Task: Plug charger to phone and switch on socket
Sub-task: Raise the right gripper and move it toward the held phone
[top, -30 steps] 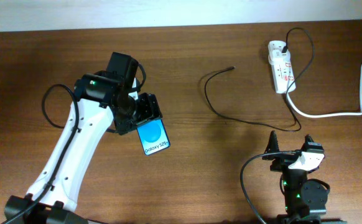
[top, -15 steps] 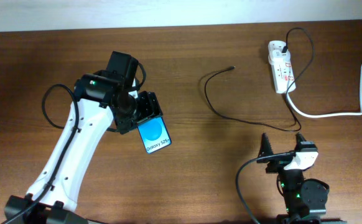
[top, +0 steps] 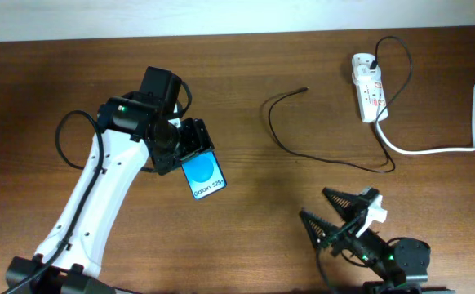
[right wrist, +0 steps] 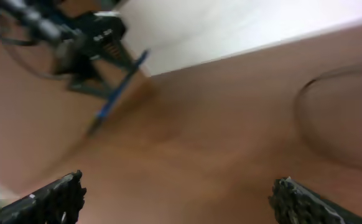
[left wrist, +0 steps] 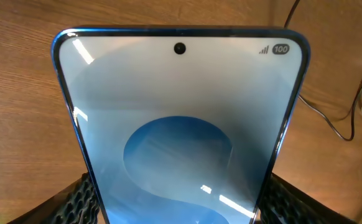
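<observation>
Between the left jaws sits the phone (top: 202,175), pinched at its edges (right jaws spread, empty).

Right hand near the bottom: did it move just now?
Yes. The right hand swung left, away from the white socket, and now faces the phone.

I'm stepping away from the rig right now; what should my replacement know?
Left gripper: shut on the phone, screen up.
Right gripper: open, empty, near the table's front edge.
Charger: loose on the table, tip free, between phone and socket.
Done: phone grasped.
Left: plug the charger into the phone, switch on the socket.
</observation>
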Available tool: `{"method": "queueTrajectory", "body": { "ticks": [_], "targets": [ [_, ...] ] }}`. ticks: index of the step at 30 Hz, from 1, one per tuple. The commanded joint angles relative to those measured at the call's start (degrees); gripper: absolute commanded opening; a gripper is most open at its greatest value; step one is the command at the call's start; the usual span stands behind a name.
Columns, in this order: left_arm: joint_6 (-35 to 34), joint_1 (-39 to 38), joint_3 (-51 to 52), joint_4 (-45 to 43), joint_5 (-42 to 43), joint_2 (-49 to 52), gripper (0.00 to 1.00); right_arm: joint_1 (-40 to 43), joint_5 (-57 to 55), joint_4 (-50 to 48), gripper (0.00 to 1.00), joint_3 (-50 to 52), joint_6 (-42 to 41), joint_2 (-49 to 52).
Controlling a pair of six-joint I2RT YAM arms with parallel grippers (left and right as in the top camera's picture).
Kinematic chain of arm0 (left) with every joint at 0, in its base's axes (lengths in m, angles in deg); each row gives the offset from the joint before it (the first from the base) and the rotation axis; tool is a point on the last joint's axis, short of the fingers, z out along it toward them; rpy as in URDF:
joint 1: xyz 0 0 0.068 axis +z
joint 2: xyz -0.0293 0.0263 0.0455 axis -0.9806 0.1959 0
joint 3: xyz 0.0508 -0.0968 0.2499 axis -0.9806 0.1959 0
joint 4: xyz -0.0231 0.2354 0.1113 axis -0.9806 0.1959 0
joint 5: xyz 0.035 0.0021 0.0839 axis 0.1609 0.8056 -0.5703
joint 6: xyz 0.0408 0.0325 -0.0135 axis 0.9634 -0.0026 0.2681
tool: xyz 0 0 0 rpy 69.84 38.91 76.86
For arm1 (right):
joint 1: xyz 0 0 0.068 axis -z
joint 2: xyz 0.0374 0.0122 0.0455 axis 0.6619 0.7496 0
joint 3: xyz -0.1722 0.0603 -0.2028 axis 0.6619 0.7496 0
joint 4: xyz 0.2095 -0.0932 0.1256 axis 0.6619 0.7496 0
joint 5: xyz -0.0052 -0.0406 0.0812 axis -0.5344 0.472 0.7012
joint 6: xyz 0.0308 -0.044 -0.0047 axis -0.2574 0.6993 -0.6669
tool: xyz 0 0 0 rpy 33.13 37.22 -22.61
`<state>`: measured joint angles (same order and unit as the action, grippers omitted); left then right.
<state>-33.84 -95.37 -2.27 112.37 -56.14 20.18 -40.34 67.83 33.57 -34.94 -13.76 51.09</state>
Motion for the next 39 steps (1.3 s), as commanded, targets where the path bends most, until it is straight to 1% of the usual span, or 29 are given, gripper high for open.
{"method": "queueTrajectory", "body": {
  "ticks": [1, 3, 8, 10, 14, 17, 20, 25, 29, 36, 39],
  "targets": [
    [-1.2, -0.2, -1.5, -1.0, 2.7, -1.7, 0.33, 0.3, 17.1, 2.6, 0.98, 0.5, -11.7, -0.5],
    [-1.2, -0.2, -1.5, -1.8, 4.5, -1.4, 0.34, 0.3, 20.3, 2.8, 0.98, 0.5, -11.7, -0.5],
    [-1.2, -0.2, -1.5, -2.0, 6.0, 0.4, 0.34, 0.3, 24.6, 2.9, 0.98, 0.5, -17.5, -0.5],
    [-1.2, -0.2, -1.5, -2.0, 7.4, 1.4, 0.34, 0.3, 25.6, 2.9, 0.98, 0.5, -17.7, -0.5],
    [-1.2, -0.2, -1.5, -2.0, 9.1, 3.5, 0.35, 0.3, 25.1, 2.8, 0.98, 0.5, -17.7, -0.5],
    [-1.2, -0.2, -1.5, -2.0, 10.1, 4.7, 0.36, 0.3, 22.4, 2.8, 0.98, 0.5, -17.7, -0.5],
    [-1.2, -0.2, -1.5, -2.1, 10.5, 5.0, 0.36, 0.3, 20.1, 2.0, 0.98, 0.5, -17.1, -0.5],
    [-1.2, -0.1, -1.5, -2.4, 12.8, 5.0, 0.37, 0.3, 19.8, 3.4, 0.98, 0.5, -15.5, -0.5],
    [-1.1, -0.1, -1.5, -2.5, 16.6, 5.1, 0.38, 0.3, 19.7, 3.5, 0.98, 0.5, -15.1, -0.5],
    [-0.8, 0.0, -1.5, -2.5, 28.3, 5.2, 0.36, 0.3, 19.7, 3.5, 0.98, 0.5, -13.6, -0.5],
    [-0.8, 0.3, -1.5, -2.5, 33.0, 5.2, 0.38, 0.3, 19.7, 3.5, 0.98, 0.5, -13.4, -0.5]
  ]
}}
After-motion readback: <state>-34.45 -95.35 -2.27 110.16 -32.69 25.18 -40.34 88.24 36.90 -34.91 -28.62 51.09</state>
